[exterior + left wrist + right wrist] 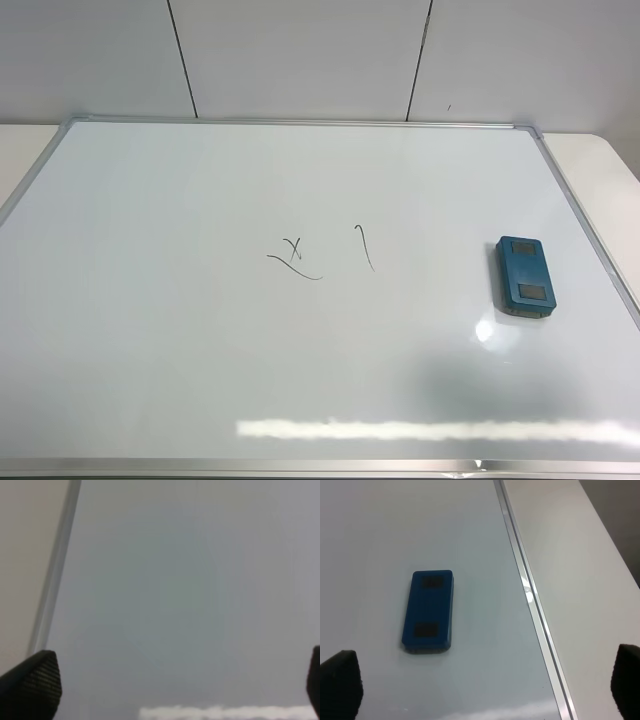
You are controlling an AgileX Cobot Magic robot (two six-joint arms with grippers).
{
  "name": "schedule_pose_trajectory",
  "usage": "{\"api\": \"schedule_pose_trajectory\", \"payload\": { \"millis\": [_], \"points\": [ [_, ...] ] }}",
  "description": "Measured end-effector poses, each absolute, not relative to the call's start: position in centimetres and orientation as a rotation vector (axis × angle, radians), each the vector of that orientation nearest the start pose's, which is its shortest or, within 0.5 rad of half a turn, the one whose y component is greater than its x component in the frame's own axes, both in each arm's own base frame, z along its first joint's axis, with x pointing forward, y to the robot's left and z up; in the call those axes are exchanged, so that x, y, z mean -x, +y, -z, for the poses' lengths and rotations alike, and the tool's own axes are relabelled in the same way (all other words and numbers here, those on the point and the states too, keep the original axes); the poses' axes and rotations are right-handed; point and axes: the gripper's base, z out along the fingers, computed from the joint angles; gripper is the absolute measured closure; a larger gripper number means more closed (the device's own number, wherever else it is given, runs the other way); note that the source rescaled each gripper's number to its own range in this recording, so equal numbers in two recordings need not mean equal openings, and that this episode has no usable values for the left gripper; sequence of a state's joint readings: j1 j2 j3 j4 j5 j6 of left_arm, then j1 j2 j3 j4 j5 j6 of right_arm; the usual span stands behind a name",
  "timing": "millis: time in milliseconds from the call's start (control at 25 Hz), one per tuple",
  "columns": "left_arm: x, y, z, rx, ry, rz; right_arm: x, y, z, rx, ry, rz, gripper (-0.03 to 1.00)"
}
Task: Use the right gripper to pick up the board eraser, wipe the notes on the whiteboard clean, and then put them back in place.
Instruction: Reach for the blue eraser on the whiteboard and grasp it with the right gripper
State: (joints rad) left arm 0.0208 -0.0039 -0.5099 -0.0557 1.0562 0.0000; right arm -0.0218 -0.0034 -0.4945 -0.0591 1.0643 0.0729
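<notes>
Teal board eraser point(524, 278) lies on the whiteboard point(150, 350); right tool point(482, 687) and left tool point(172, 685) spread wide.

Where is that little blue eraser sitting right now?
In the high view, the board eraser lies flat on the right side of the whiteboard, close to its right frame edge and to the right of the notes.

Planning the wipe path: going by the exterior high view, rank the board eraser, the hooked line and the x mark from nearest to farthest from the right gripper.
1. board eraser, on the whiteboard's right side; the wrist view shows it just ahead of the right gripper.
2. hooked line, near the middle.
3. x mark, left of that line.
</notes>
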Motion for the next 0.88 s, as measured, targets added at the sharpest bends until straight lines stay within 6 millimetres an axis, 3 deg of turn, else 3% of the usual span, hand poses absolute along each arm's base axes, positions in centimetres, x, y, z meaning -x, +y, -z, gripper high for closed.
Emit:
{"api": "schedule_pose_trajectory", "payload": {
  "millis": [880],
  "points": [
    [0.65,-0.45,-28.05,0.018,2.025,0.053,0.51,-0.46,-27.56,-0.1,2.046,0.039,-0.03]
  ]
}}
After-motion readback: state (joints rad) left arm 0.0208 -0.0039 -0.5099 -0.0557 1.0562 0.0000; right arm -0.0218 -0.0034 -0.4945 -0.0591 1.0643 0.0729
